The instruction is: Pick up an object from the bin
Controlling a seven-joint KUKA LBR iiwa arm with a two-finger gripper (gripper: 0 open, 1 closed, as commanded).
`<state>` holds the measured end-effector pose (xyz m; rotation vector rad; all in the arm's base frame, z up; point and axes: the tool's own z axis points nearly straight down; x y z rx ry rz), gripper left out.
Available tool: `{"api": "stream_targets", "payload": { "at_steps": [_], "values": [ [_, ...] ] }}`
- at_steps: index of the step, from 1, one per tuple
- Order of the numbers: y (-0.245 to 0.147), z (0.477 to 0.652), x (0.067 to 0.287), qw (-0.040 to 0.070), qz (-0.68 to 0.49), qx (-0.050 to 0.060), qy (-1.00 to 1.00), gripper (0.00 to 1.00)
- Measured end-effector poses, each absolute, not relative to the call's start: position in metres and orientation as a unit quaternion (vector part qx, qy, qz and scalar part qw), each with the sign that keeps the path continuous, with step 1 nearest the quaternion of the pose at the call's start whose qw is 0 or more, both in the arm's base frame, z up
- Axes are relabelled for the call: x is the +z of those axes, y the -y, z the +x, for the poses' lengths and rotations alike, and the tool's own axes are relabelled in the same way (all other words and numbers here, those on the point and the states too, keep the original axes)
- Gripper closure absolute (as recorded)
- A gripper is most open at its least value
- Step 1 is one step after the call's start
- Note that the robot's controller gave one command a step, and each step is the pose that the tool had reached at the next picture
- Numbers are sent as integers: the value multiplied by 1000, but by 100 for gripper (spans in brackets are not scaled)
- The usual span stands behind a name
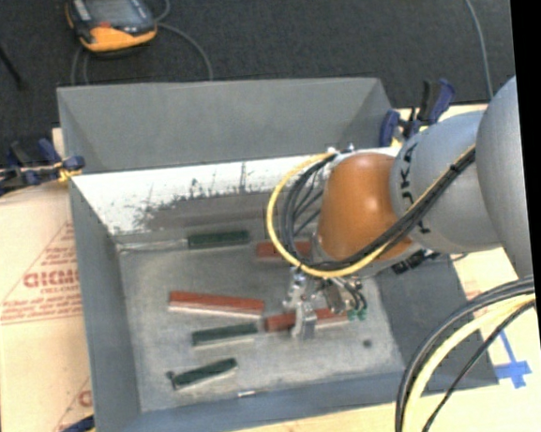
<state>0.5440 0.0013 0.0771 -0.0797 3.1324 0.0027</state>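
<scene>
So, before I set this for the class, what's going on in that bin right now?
A robot arm reaches in from the right. Its gripper is low in the grey bin, at a short red bar right of centre. A longer red bar and a dark green bar lie just left of it. Another green bar lies nearer the front. Nothing looks lifted yet.

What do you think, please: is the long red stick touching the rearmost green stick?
Apart: camera view shows a clear gap between long red stick and rearmost green stick.

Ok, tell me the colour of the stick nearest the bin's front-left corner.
The stick is dark green; camera view.
</scene>
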Motion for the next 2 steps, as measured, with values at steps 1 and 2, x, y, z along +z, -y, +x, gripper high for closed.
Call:
{"api": "stream_targets", "payload": {
  "at_steps": [1,2],
  "values": [
    [-1,544,77,4,-25,1,-1000,100],
    [10,540,215,2,-28,-1,-1000,100]
  ]
}}
